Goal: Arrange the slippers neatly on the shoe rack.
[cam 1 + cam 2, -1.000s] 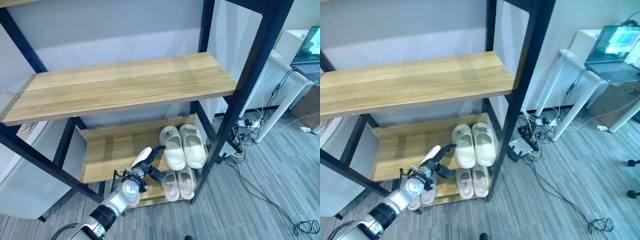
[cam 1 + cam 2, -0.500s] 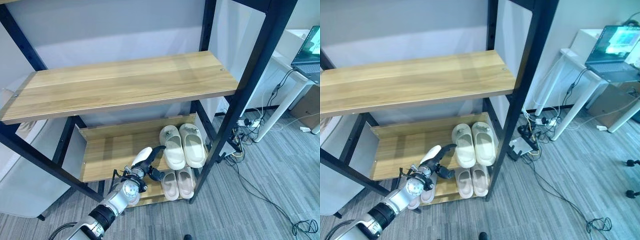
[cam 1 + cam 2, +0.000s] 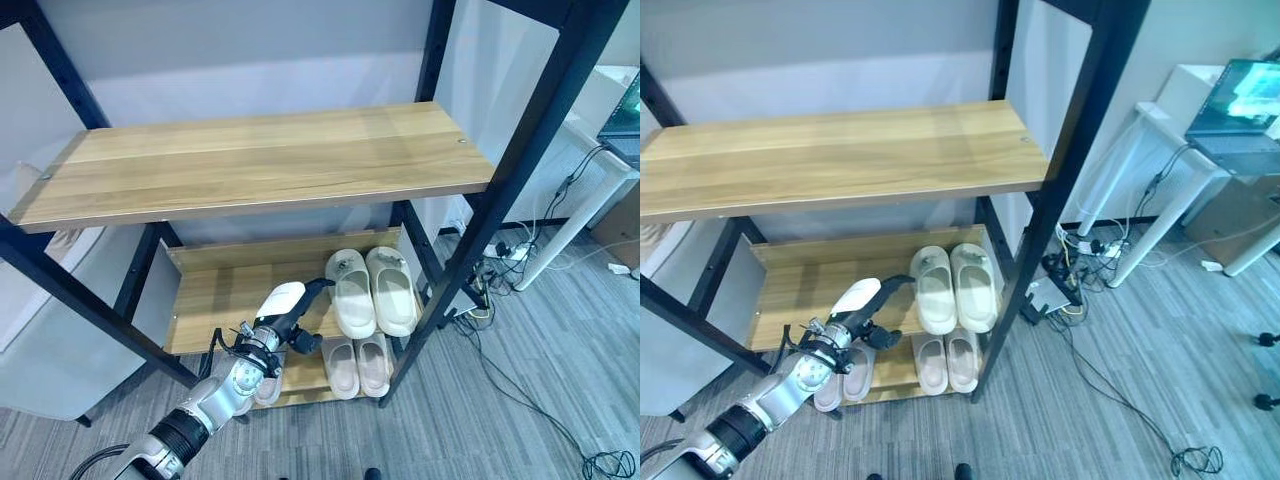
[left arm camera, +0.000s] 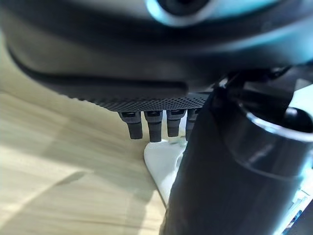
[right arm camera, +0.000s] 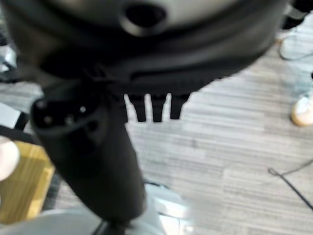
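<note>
A pair of cream slippers [image 3: 375, 290] lies side by side at the right end of the rack's middle shelf [image 3: 220, 300]. On the bottom shelf under them sits a smaller beige pair [image 3: 358, 365], and a pinkish pair [image 3: 845, 370] lies to its left, partly behind my arm. My left hand [image 3: 290, 322] hovers at the middle shelf's front edge, open, its fingers straight and reaching the left cream slipper's side. The left wrist view shows the fingers [image 4: 149, 127] just short of the white slipper [image 4: 164, 164]. My right hand [image 5: 151, 105] hangs open over grey floor.
The wide top shelf [image 3: 260, 160] is bare wood. Black frame posts [image 3: 470, 250] stand at the rack's corners. A white desk with a laptop [image 3: 1250, 100] and a tangle of cables [image 3: 1070, 280] are to the right. A person's shoe [image 5: 303, 110] shows on the floor.
The whole view has shifted a little, so the camera moved. My left hand stays by the left cream slipper with its fingers slightly higher.
</note>
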Controlling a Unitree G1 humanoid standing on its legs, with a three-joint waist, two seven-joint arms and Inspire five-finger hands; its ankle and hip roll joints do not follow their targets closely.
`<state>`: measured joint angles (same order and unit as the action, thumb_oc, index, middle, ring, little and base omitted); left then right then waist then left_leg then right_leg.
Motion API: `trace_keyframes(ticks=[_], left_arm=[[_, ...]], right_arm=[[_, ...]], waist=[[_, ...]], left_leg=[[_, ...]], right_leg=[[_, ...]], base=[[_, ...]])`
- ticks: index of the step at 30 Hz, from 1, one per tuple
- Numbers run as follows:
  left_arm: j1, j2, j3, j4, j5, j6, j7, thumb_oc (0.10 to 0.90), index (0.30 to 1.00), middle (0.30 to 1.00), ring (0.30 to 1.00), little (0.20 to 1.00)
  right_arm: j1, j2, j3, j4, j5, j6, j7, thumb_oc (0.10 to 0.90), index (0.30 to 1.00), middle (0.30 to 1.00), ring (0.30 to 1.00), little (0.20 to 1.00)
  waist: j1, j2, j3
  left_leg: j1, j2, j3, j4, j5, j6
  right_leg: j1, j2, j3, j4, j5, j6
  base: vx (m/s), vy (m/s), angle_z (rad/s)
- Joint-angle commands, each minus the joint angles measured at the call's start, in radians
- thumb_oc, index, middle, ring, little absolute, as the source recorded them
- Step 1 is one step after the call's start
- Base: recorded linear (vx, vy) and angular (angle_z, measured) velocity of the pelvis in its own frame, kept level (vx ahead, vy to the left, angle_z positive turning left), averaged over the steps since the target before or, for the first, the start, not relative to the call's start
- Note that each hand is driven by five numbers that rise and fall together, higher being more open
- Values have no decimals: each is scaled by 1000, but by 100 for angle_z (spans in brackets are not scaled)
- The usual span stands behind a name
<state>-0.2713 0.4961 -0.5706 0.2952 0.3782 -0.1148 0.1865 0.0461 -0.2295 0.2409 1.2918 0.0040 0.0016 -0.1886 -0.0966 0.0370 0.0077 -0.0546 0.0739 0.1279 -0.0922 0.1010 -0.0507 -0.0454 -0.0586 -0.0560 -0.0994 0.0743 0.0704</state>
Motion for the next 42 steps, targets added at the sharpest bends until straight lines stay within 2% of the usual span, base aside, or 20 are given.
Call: trace_keyframes(ticks=[1,9,12,13,14,17,26,30,31,32,33,34,35,36,37,38,39,40,41,42], left_arm=[[-43,41,145,-96,-22,-95,37,800,900,900,900,900],[152,59,276,-235,-174,-122,-13,800,900,900,900,900],[283,51,362,-285,-314,-130,-50,800,900,900,900,900],[284,51,362,-286,-314,-130,-50,800,900,900,900,900],[324,35,385,-296,-386,-130,-70,800,900,900,900,900],[445,40,424,-314,-475,-133,-148,800,900,900,900,900],[517,39,413,-247,-520,-112,-204,800,900,900,900,900],[496,2,376,-28,-474,-98,-174,800,900,900,900,900],[485,-16,370,49,-455,-88,-161,800,900,900,900,900],[448,-63,358,213,-426,-70,-134,800,900,900,900,900],[443,-65,356,219,-425,-73,-132,800,900,900,900,900],[401,-105,366,376,-394,-54,-86,800,900,900,900,900],[381,-122,376,465,-379,-45,-67,800,900,900,900,900],[377,-125,374,470,-378,-48,-65,800,900,900,900,900],[360,-135,381,541,-355,-46,-39,800,900,900,900,900],[320,-155,388,697,-308,-28,18,800,900,900,900,900],[317,-157,388,701,-307,-30,19,800,900,900,900,900],[305,-169,394,785,-292,-15,45,800,900,900,900,900],[297,-192,441,920,-311,14,61,800,900,900,900,900],[299,-196,465,958,-323,24,66,800,900,900,900,900]], right_arm=[[5,29,11,35,-17,-11,13,800,900,900,900,900],[4,42,3,26,-38,-2,20,800,900,900,900,900],[-3,35,2,21,-58,2,19,800,900,900,900,900],[-3,35,2,21,-57,2,19,800,900,900,900,900],[-9,33,2,19,-62,3,21,800,900,900,900,900],[0,29,-7,21,-73,1,31,800,900,900,900,900],[-17,26,-7,16,-77,-2,33,800,900,900,900,900],[-30,20,-2,19,-64,-6,32,800,900,900,900,900],[-31,17,-1,18,-61,-7,30,800,900,900,900,900],[-41,8,6,6,-59,-14,17,800,900,900,900,900],[-41,7,5,6,-59,-14,17,800,900,900,900,900],[-83,-33,-17,-72,-6,-44,-20,800,900,900,900,900],[-99,-64,-40,-144,24,-64,-46,800,900,900,900,900],[-98,-66,-41,-147,24,-63,-46,800,900,900,900,900],[-97,-77,-57,-192,39,-81,-66,800,900,900,900,900],[-110,-86,-67,-199,40,-101,-108,800,900,900,900,900],[-111,-86,-68,-199,40,-101,-108,800,900,900,900,900],[-103,-66,-62,-174,57,-106,-102,800,900,900,900,900],[-97,-28,-61,-115,89,-102,-93,800,900,900,900,900],[-96,-19,-64,-98,101,-100,-87,800,900,900,900,900]], waist=[[18,-63,-53],[51,-64,-64],[71,-64,-68],[71,-64,-68],[78,-65,-68],[96,-68,-66],[110,-72,-55],[112,-72,-50],[111,-73,-51],[105,-73,-50],[106,-72,-48],[97,-74,-50],[93,-75,-52],[94,-73,-50],[91,-74,-49],[86,-75,-50],[86,-75,-49],[85,-76,-50],[85,-78,-56],[85,-78,-59]], left_leg=[[42,-10,-45,5,-119,-15],[58,-18,-56,5,-119,-11],[59,-22,-57,5,-114,-8],[59,-22,-57,5,-114,-8],[59,-22,-59,5,-111,-7],[61,-21,-60,5,-108,-6],[66,-23,-72,5,-102,-2],[69,-24,-73,5,-100,-1],[70,-24,-72,5,-100,-1],[75,-24,-70,5,-101,1],[76,-24,-70,5,-102,1],[78,-23,-65,5,-101,2],[78,-23,-61,5,-101,1],[79,-23,-61,5,-101,1],[80,-23,-59,5,-102,1],[79,-23,-55,5,-102,1],[79,-23,-55,5,-102,0],[80,-24,-54,5,-103,0],[84,-23,-54,5,-105,1],[85,-23,-53,5,-105,0]], right_leg=[[-12,-43,-44,12,-38,85],[12,-49,-61,12,-36,85],[14,-53,-65,12,-29,86],[14,-53,-65,12,-29,86],[13,-53,-65,12,-27,85],[17,-53,-67,12,-25,85],[31,-55,-77,12,-22,83],[34,-57,-82,12,-21,82],[34,-57,-81,12,-21,81],[35,-56,-78,12,-20,80],[35,-56,-77,12,-20,80],[32,-55,-71,12,-18,78],[29,-56,-67,12,-17,79],[30,-55,-67,12,-18,79],[29,-55,-66,12,-17,79],[25,-55,-61,12,-16,78],[25,-55,-61,12,-17,78],[24,-55,-59,12,-17,77],[24,-54,-58,12,-20,76],[26,-54,-58,12,-22,76]], base=[[-50,2,2],[-47,15,9],[-60,28,4],[-38,7,2],[-35,8,1],[-49,7,1],[-25,0,4],[-13,0,5],[0,0,0],[0,0,0],[0,0,0],[0,0,0],[0,0,0],[1,0,-3],[-2,2,-13],[-2,2,-18],[-1,3,-22],[19,0,-13],[30,3,-6],[0,0,0]])
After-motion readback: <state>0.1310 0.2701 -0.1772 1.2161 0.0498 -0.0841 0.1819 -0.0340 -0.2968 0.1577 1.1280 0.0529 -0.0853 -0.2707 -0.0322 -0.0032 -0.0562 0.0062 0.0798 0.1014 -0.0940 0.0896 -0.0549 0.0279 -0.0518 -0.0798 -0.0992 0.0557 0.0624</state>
